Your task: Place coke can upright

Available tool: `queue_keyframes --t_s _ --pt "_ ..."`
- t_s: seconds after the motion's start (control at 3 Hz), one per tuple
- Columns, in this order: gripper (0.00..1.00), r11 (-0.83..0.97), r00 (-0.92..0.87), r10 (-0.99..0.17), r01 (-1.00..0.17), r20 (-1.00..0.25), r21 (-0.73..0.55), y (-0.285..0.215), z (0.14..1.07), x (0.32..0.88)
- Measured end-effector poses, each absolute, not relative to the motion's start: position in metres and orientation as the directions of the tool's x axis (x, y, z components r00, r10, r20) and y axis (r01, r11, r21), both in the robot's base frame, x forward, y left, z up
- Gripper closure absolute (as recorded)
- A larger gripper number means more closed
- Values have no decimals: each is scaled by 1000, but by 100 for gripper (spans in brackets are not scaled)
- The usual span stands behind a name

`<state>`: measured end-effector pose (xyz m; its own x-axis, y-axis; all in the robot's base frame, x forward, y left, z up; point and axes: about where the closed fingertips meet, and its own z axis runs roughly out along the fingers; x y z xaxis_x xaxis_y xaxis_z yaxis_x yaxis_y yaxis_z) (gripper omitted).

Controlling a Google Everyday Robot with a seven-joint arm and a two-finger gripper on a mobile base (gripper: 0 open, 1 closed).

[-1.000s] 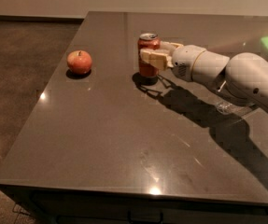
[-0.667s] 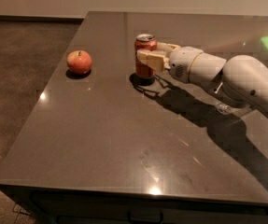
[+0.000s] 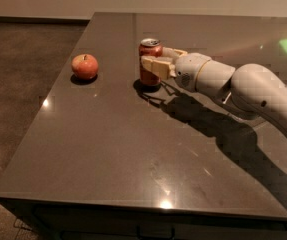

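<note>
The coke can [image 3: 149,48] is red with a silver top. It stands upright on the dark table [image 3: 133,149], left of the middle at the back, with its base at or just above the surface. My gripper [image 3: 151,59] reaches in from the right and is opening around the can's middle. One tan finger [image 3: 157,64] crosses the can's front. The other finger [image 3: 176,52] runs behind it and is partly hidden.
A red apple [image 3: 85,66] sits on the table to the left of the can, near the left edge. My white arm [image 3: 243,89] stretches over the table's right side. The floor drops away beyond the left and front edges.
My gripper and the can have shifted a little to the left, toward the apple. The can stays upright. The apple has not moved.
</note>
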<state>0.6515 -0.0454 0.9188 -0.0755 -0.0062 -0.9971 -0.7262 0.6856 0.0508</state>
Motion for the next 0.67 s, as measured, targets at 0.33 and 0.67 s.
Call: queue_keyframes --t_s 0.33,0.67 --pt "37 687 -68 -12 -725 -998 41 -40 918 649" --pt "14 689 -62 -12 -724 -998 37 -38 919 647"
